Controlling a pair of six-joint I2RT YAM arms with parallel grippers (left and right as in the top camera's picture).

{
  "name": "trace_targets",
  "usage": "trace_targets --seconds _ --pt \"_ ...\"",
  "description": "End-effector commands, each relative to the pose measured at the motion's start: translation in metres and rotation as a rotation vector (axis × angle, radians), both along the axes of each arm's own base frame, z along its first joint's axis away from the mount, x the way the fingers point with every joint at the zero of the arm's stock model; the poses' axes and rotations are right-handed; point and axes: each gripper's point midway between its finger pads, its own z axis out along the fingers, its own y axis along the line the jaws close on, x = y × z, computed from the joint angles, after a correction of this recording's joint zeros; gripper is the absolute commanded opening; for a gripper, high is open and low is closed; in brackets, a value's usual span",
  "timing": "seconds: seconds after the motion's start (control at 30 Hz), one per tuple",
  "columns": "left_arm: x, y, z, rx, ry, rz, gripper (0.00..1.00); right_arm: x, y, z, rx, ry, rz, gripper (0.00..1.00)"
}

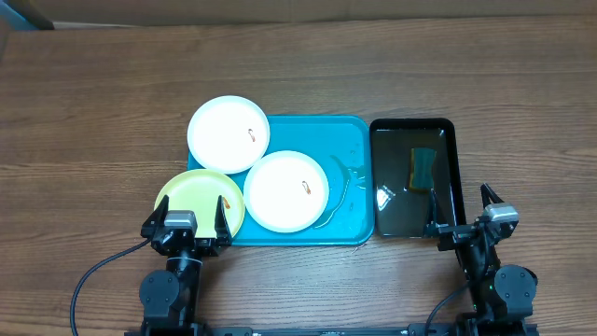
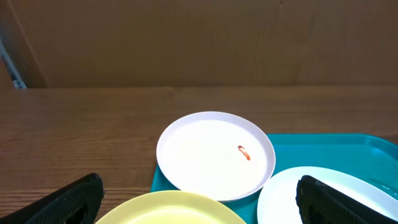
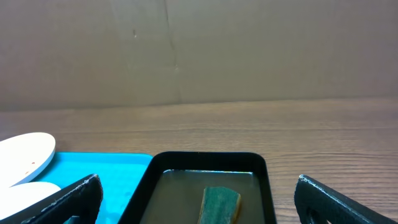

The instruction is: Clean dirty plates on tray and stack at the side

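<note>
Three dirty plates lie on the turquoise tray, each with a small orange-red smear. One white plate overhangs the tray's far left corner, and it shows in the left wrist view. A second white plate lies in the tray's middle. The yellow-green plate overhangs the tray's near left edge. My left gripper is open and empty at the yellow-green plate's near edge. My right gripper is open and empty at the near right of the black tray.
A smaller black tray holding water and a green and yellow sponge stands right of the turquoise tray. A wet patch lies on the turquoise tray's right part. A cardboard wall stands behind the wooden table.
</note>
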Motion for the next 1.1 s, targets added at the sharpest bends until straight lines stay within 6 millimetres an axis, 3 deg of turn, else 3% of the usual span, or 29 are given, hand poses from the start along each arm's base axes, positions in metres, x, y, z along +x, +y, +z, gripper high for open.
trace_targets --seconds 0.0,0.6,0.77,0.9,1.0,1.07 --pt "0.0 -0.001 0.0 0.021 -0.005 -0.007 1.0 0.0 -0.002 -0.002 -0.004 -0.006 -0.01 1.0" --pt "0.0 -0.001 0.0 0.021 -0.005 -0.007 1.0 -0.001 0.005 -0.001 -0.001 -0.009 0.029 1.0" --pt "0.0 -0.001 0.0 0.021 -0.005 -0.007 1.0 -0.004 0.021 0.006 0.188 0.003 0.127 1.0" --pt "0.0 -0.001 0.0 0.021 -0.005 -0.007 1.0 -0.016 0.044 0.033 0.179 -0.055 0.274 1.0" --pt "0.0 -0.001 0.0 0.021 -0.005 -0.007 1.0 -0.027 0.046 0.075 0.175 -0.085 0.293 1.0" --pt "0.0 -0.001 0.0 0.021 -0.005 -0.007 1.0 -0.034 0.041 0.114 0.167 -0.101 0.265 1.0"
